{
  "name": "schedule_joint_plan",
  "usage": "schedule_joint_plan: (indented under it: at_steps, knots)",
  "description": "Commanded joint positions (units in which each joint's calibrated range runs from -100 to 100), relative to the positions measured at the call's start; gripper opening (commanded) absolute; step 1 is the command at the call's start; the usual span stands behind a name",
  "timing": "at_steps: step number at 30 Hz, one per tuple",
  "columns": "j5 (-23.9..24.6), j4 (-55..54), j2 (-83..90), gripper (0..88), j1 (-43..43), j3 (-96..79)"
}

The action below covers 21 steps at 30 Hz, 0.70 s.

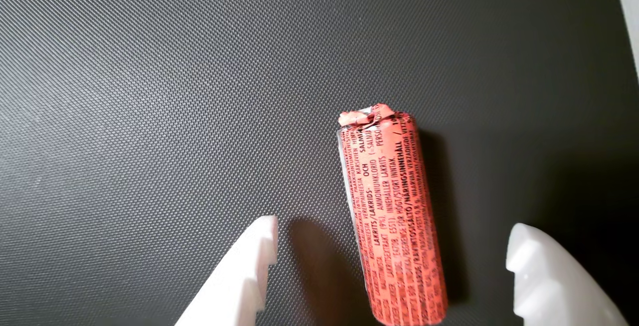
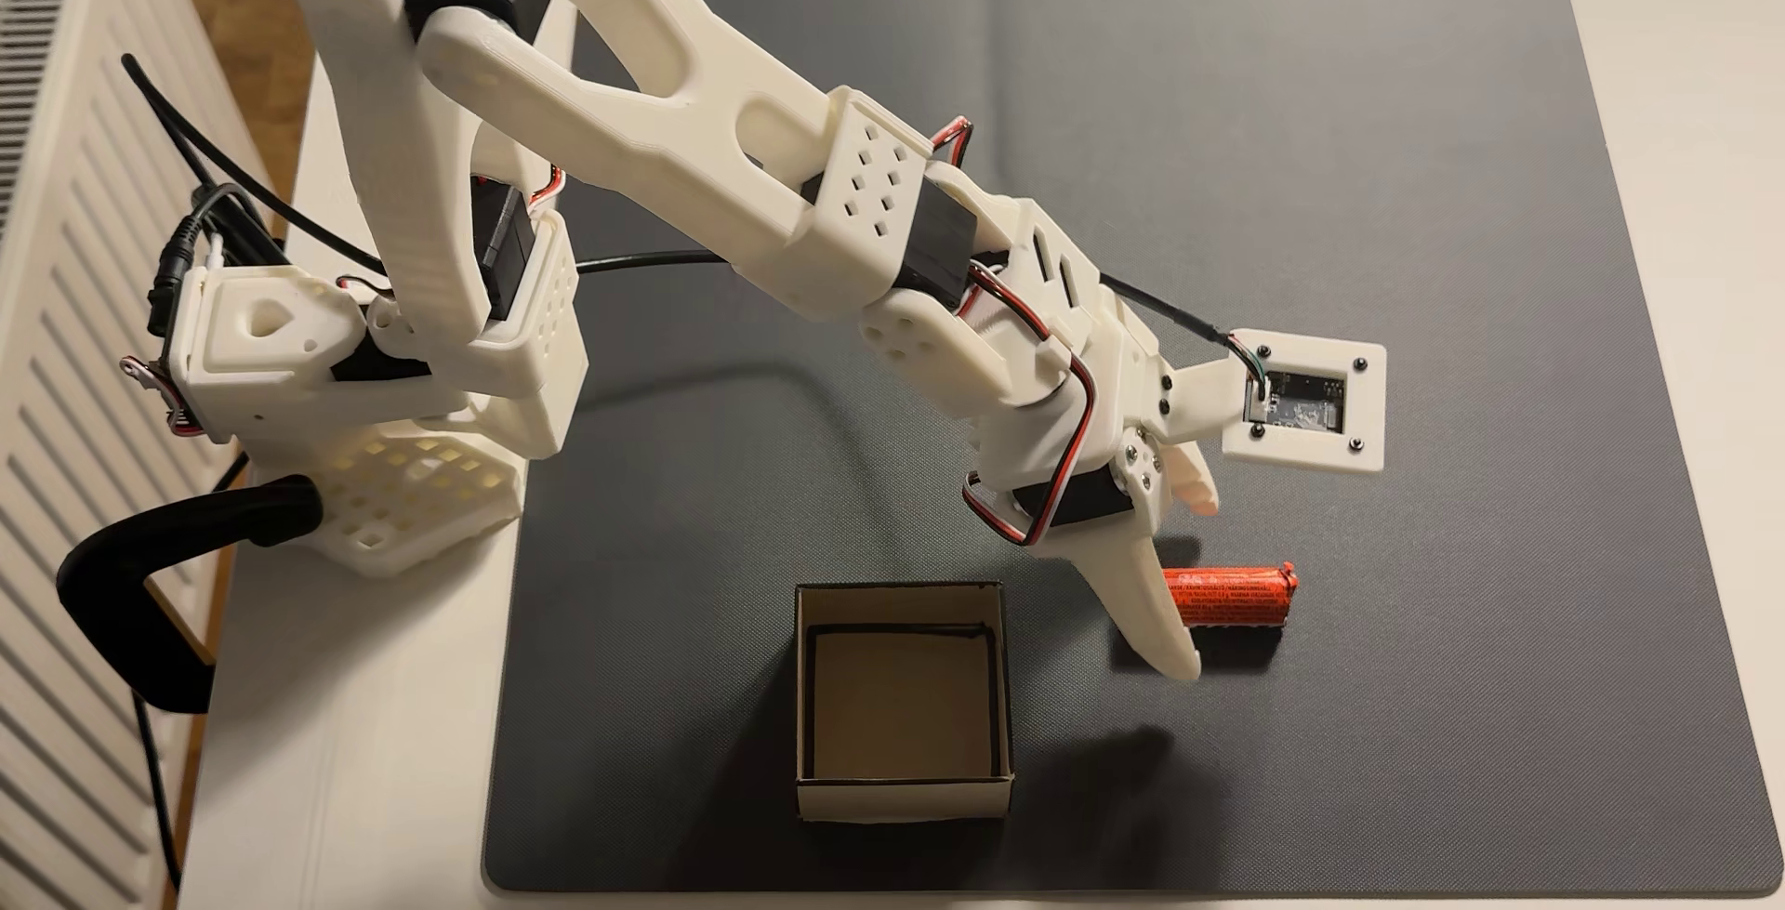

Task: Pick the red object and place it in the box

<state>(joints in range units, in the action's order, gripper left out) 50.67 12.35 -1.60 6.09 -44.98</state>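
The red object [image 1: 392,201] is an orange-red wrapped roll with dark print, lying flat on the dark mat with its twisted end pointing away from the wrist camera. My gripper [image 1: 394,231] is open, one white finger on each side of the roll's near half, neither touching it. In the fixed view the red object [image 2: 1236,596] lies right of the box [image 2: 903,799], a small open cardboard box with nothing in it. There my gripper [image 2: 1193,585] straddles the roll's left end, low over the mat.
A dark grey mat [image 2: 1352,196] covers most of the white table. The arm's base [image 2: 386,408] with its cables and a black clamp [image 2: 126,582] sits at the left edge, beside a white radiator [image 2: 68,292].
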Motion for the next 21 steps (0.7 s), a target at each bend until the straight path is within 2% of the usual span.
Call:
schedule_joint_plan:
  at_steps: [1, 12, 21]
  knots:
    - [-2.0, -1.0, -0.8, 33.5, 1.0, 2.4]
    - [-5.0, -1.4, -2.9, 32.6, 3.9, 2.5]
    - [-4.6, -1.5, -2.9, 12.6, 3.9, 2.5]
